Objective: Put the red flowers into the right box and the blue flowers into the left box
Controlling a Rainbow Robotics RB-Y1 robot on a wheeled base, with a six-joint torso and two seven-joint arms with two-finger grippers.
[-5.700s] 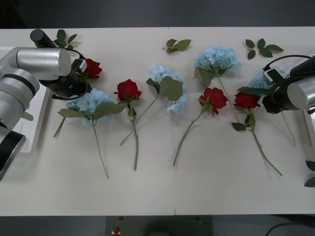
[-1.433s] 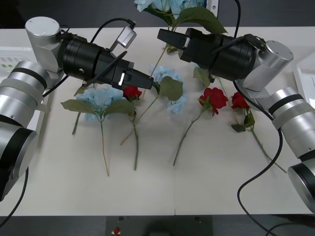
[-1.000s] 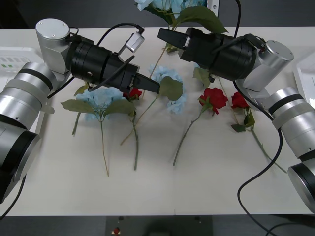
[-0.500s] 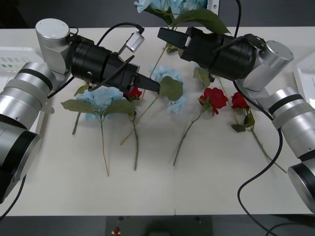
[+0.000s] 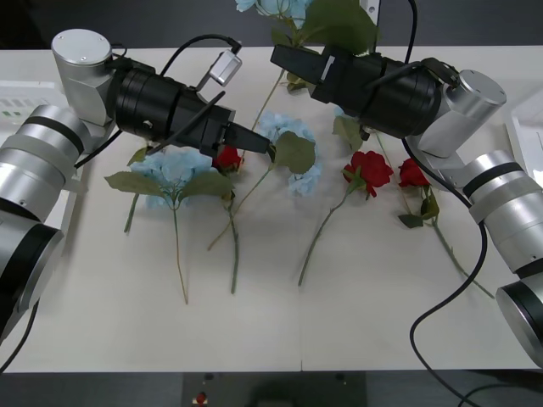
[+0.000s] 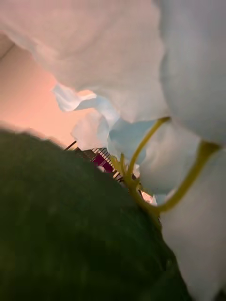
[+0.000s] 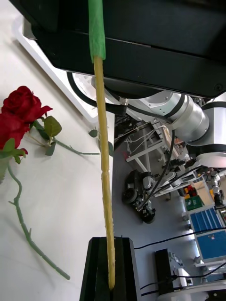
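Only the left gripper pinches one blue flower (image 5: pixel 293 10) at the table's 12 o'clock: right gripper (image 5: pixel 280 58) open, apparently below its head, left gripper (image 7: pixel 106 263) shut on the stem end. Four red flowers (image 5: pixel 366 169) and other blue ones lie unsorted; left box (image 5: pixel 21 102) sits at 9 o'clock.

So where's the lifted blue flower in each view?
Front view: lifted blue flower at top centre, above the right gripper.
Right wrist view: its pale petals close up.
Left wrist view: its stem shut in the left gripper.
Shared landmark, front and left wrist: red roses.
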